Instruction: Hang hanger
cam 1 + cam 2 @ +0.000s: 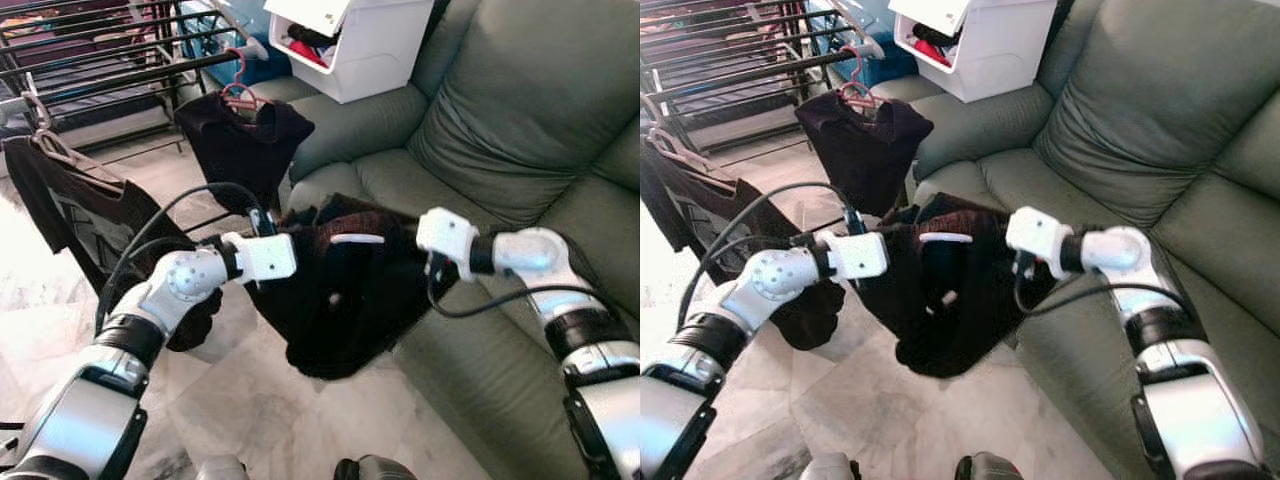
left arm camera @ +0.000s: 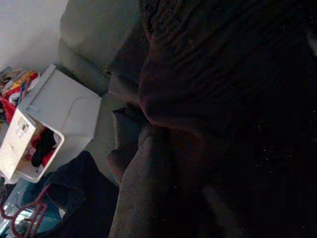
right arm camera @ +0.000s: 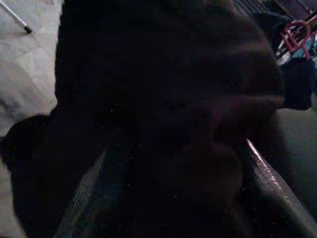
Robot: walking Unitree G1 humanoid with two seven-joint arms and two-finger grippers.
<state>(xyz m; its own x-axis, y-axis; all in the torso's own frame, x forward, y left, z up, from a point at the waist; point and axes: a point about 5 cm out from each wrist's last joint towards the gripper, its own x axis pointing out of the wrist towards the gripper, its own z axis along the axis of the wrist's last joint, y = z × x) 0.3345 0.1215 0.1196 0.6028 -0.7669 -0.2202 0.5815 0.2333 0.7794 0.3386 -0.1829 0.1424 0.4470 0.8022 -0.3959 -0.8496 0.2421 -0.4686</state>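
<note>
garment: a dark knit top (image 1: 345, 290), held up between both arms in front of the green sofa (image 1: 520, 130), sagging in the middle with the hem dangling free over the marble floor (image 1: 250, 410)

hanger: honestly can't pick one out inside it. There's a pale strip at the neckline (image 1: 357, 239), could be a label or a bit of hanger, too small to say

left gripper (image 1: 283, 243): buried in the fabric at one shoulder, so I can't tell whether the fingers are spread or pinched

right gripper (image 1: 418, 240): same deal on the other side, fingers hidden by cloth, can't tell

where it's headed: my guess is the black drying rack (image 1: 110, 60) off to the robot's left, where a dark top on a red hanger (image 1: 240, 95) and another dark shirt (image 1: 80, 215) already hang

handling: looks soft, floppy and light, nothing fragile. It'll droop and swing, so I'd grip at the shoulders or the hook, not mid-cloth, since knit could slip

writing: nothing readable anywhere. The white bin (image 1: 355, 40) has clothes in it, no legible label
</note>
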